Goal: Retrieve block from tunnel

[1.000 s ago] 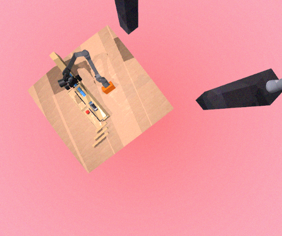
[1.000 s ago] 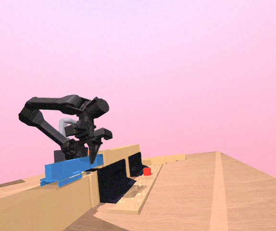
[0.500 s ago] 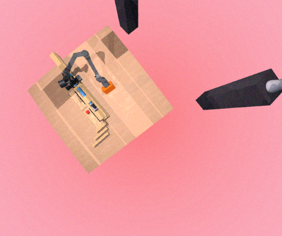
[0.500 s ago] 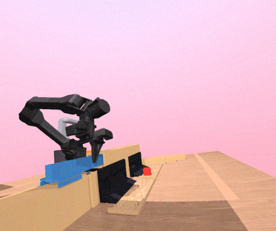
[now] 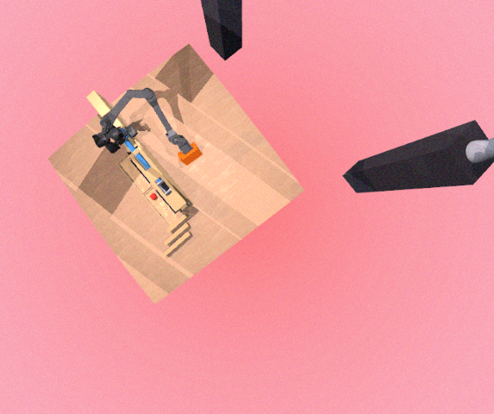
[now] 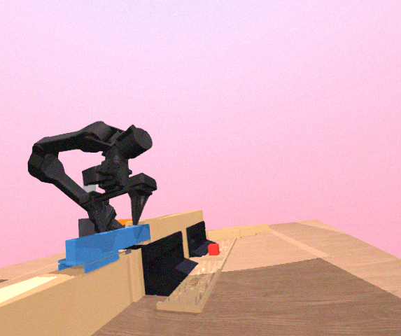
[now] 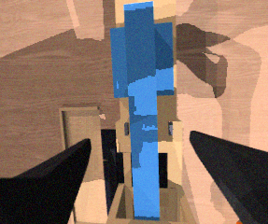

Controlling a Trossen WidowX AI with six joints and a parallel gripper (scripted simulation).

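Reads from left to right across the desk (image 5: 242, 182) (image 6: 301, 289) (image 7: 26, 79), as seen from above. Begins with a pale beam (image 5: 99, 103) (image 6: 48, 305) (image 7: 165, 14), crossing the upper-left edge and running toward the tunnel (image 5: 152, 172) (image 6: 173, 220) (image 7: 167, 105). Shows next, above the near end of that tunnel, the fingers (image 5: 131, 131) (image 6: 138, 208), spread wide open and gripping nothing. In the wrist view, leaves a gap on either side of the blue handle (image 5: 142, 160) (image 6: 106, 240) (image 7: 145, 187), which lies between them lengthwise. In the exterior view, projects that handle from the tunnel end over the beam.

Continues with a shallow tray (image 5: 174, 221) (image 6: 178, 307) (image 7: 63, 140) along the tunnel side facing the lower-left edge. Places the small red block (image 5: 153, 196) (image 6: 213, 249) there, outside the tunnel, well apart from the fingers and not held up. Includes, past the tray toward the bottom corner, pale slats (image 5: 177, 243) lying roughly parallel. Ends with the orange base (image 5: 196, 156) (image 6: 124, 221) near the middle, beneath the foot of the bent arm (image 5: 160, 114) (image 6: 56, 168).
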